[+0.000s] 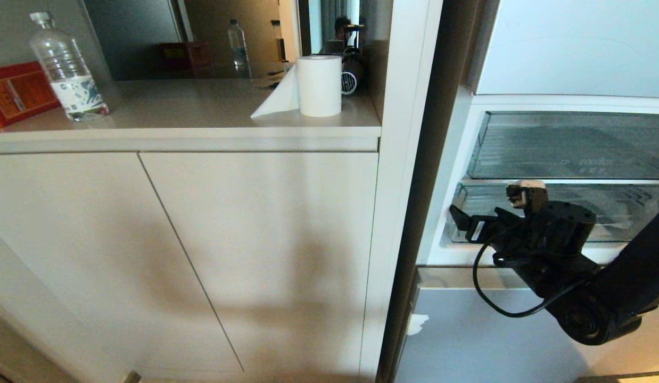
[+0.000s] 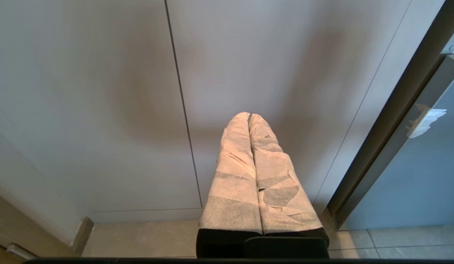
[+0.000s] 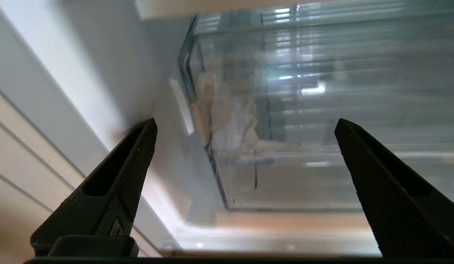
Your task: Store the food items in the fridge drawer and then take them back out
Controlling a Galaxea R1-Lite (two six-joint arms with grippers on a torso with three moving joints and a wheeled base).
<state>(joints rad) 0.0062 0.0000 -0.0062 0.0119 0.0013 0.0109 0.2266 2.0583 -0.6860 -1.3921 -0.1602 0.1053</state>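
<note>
The right gripper (image 1: 470, 221) reaches toward the open fridge from the lower right of the head view, its two black fingers (image 3: 117, 183) spread wide with nothing between them. It sits at the left front corner of the fridge drawer (image 1: 617, 213), the wide shallow see-through one with a ribbed floor; whether a fingertip touches the plastic cannot be told. In the right wrist view the drawer's clear front wall and corner (image 3: 227, 176) lie between the spread fingers, and its inside looks bare of fruit, though reflections blur much of it. The food items show in none of the views. Above the drawer sits a taller clear bin (image 1: 569, 146), and below it a grey-blue door panel (image 1: 468, 340). The left gripper (image 2: 249, 121) hangs low in front of the pale cabinet doors (image 1: 228, 255), near the floor tiles (image 2: 146, 238), its two paper-wrapped fingers pressed together and holding nothing. On the tabletop (image 1: 191, 106) above the cabinet stand a plastic water bottle (image 1: 68, 69), a red box (image 1: 15, 93) beside it, and a roll of white paper towel (image 1: 319, 85) with a loose sheet trailing to its left.
</note>
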